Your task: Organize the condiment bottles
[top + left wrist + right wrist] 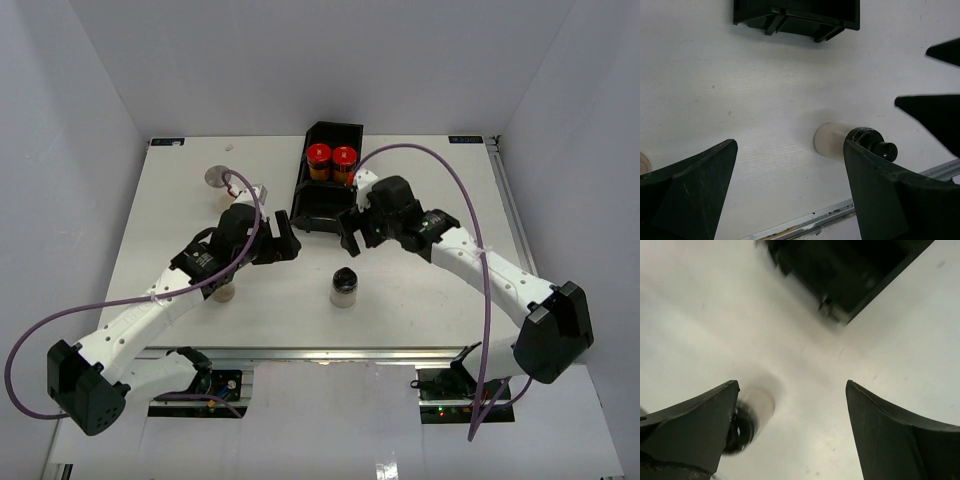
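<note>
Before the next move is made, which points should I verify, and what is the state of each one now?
1. Left gripper open and empty: ok.
2. Right gripper open and empty: ok.
3. Dark-capped bottle upright on the table, clear of both grippers: ok.
4. Red-capped bottles upright in the far end of the tray: ok.
5. Every bottle in the tray: not ok; the grey-lidded bottle and a half-hidden bottle under the left arm stand on the table.
6. Near end of the tray free: cannot tell; the right arm covers part of it.
</note>
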